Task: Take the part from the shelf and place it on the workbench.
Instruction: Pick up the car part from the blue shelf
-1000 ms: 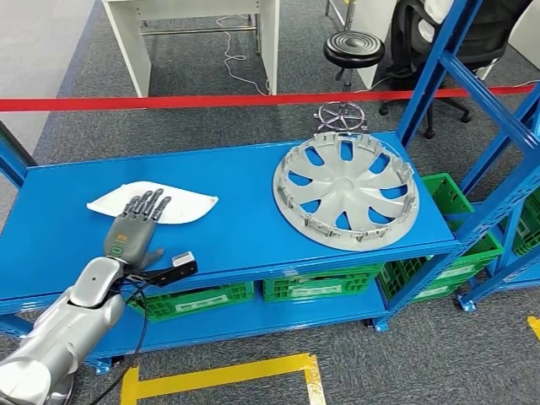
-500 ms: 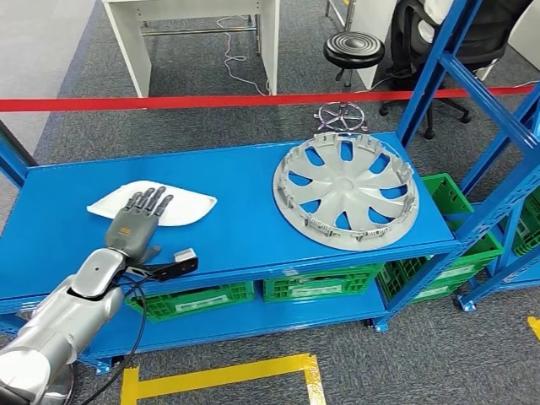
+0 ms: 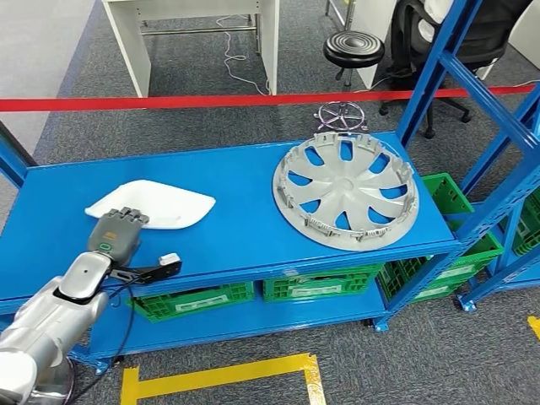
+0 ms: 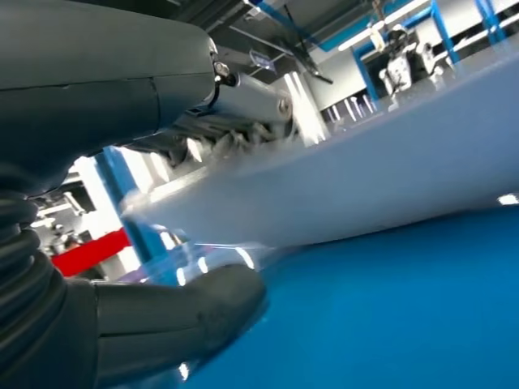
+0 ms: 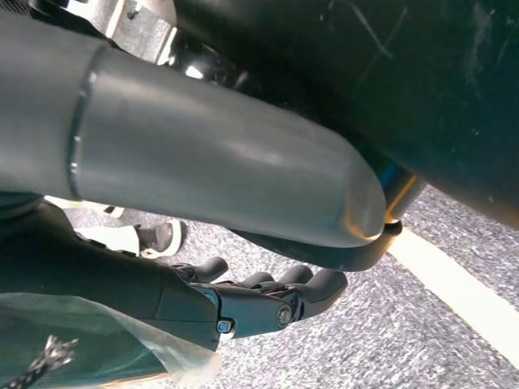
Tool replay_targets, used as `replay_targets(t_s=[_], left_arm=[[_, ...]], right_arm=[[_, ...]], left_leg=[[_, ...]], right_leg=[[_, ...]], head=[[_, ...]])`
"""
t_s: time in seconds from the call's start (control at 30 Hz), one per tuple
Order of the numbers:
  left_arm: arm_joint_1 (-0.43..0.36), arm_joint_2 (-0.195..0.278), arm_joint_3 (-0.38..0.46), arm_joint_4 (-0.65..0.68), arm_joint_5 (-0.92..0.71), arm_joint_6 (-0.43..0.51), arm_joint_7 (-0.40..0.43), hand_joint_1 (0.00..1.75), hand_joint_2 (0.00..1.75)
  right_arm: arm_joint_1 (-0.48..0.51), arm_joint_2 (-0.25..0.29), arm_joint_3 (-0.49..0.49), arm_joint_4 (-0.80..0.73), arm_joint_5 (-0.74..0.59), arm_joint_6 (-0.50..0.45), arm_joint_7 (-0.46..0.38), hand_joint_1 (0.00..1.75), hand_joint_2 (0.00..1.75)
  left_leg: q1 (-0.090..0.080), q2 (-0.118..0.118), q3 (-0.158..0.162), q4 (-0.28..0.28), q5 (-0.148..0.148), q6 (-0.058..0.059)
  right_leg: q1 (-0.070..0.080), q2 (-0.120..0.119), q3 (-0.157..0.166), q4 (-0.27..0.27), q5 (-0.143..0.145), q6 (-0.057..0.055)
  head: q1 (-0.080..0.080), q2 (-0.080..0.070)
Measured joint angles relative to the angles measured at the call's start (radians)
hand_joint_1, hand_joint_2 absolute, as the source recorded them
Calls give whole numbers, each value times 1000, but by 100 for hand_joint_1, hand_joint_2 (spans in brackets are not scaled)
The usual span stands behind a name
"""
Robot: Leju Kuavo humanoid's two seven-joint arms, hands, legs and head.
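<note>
A flat white part lies on the left half of the blue shelf top. My left hand is at its near edge, fingers curled down over that edge. In the left wrist view the white part sits between the fingers on one face and the thumb on the other, so the hand grips it. A silver wheel cover lies flat on the right half of the shelf. My right hand hangs over the grey floor, fingers loosely extended, holding nothing.
Green crates fill the lower shelf level. Blue uprights rise at the right end. A red tape runs behind the shelf, with a black stool and a white desk beyond. Yellow floor tape marks the near floor.
My left hand's fingers, which lay flat on the white part, have curled over its near edge and the hand has drawn back slightly; the part has shifted a little toward the left.
</note>
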Motion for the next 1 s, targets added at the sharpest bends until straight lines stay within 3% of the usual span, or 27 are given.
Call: replay_targets(t_s=[0.37, 0.77, 0.9, 1.0], left_arm=[[-14, 32, 0, 6, -2, -13, 7, 175, 175], [5, 60, 10, 7, -11, 75, 30, 175, 175], [22, 69, 19, 7, -6, 154, 13, 175, 175], [47, 77, 47, -4, 22, 247, -54, 175, 175]], right_arm=[[1, -3, 6, -3, -2, 4, -71, 0, 0], [-1, -8, 13, -12, -2, -7, -107, 0, 0], [-1, -9, 17, -14, -2, -16, -116, 0, 0], [-2, -10, 22, -14, -3, -16, -119, 0, 0]], left_leg=[[0, 0, 0, 0, 0, 0], [0, 0, 0, 0, 0, 0], [0, 0, 0, 0, 0, 0], [0, 0, 0, 0, 0, 0]], right_leg=[[0, 0, 0, 0, 0, 0], [0, 0, 0, 1, 0, 0], [0, 0, 0, 1, 0, 0], [0, 0, 0, 1, 0, 0]], head=[[0, 0], [0, 0], [0, 0], [0, 0]])
